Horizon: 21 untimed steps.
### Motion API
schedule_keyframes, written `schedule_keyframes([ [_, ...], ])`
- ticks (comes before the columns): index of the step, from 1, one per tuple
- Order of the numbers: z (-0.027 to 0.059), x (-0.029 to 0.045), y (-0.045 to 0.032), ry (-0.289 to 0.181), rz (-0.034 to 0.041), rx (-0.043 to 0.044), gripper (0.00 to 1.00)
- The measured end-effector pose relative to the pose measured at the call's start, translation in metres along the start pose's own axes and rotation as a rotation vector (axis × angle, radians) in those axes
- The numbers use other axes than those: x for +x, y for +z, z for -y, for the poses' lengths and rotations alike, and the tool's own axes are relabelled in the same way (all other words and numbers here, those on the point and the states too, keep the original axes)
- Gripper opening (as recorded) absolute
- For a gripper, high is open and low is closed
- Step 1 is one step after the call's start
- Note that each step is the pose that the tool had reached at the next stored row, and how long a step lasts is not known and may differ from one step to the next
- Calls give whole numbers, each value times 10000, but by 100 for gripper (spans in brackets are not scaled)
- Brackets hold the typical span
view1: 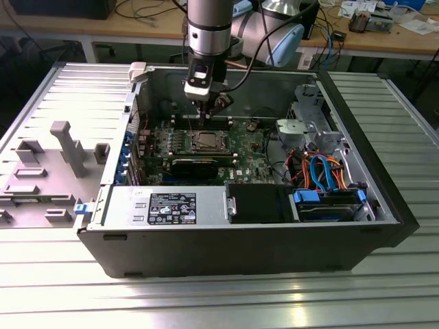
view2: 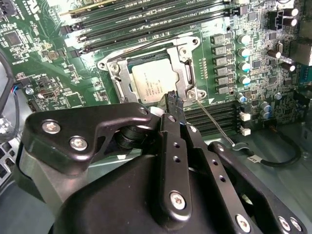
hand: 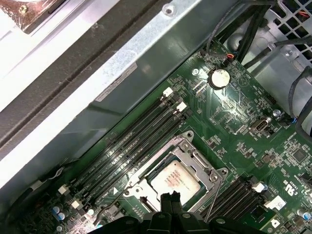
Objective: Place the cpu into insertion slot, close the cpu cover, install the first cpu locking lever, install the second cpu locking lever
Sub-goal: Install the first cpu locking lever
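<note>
Poised with gripper (view2: 171, 98) fingertips together, empty, at cpu cover (view2: 122, 80) edge; locking lever (view2: 214, 124) just beside, slanting away from socket corner.

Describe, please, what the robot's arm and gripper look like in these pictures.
The arm is a silver-grey metal tube with black bands and a rounded grey joint behind it; a thin dark cable runs beside it. The gripper is matt black: flat linkage plates fastened with silvery screws, narrowing to slim black fingers. In the exterior view a white block sits at its top.
</note>
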State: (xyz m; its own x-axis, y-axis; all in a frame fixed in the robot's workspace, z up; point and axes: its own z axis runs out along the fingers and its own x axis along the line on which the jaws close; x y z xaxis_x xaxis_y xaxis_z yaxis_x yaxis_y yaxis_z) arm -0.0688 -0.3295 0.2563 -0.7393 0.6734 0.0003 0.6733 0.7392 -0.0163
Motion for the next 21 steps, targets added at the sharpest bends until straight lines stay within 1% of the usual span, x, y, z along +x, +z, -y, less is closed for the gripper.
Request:
schedule_keyframes([
  [21, 0, 0, 0, -1004, 16, 0, 11],
])
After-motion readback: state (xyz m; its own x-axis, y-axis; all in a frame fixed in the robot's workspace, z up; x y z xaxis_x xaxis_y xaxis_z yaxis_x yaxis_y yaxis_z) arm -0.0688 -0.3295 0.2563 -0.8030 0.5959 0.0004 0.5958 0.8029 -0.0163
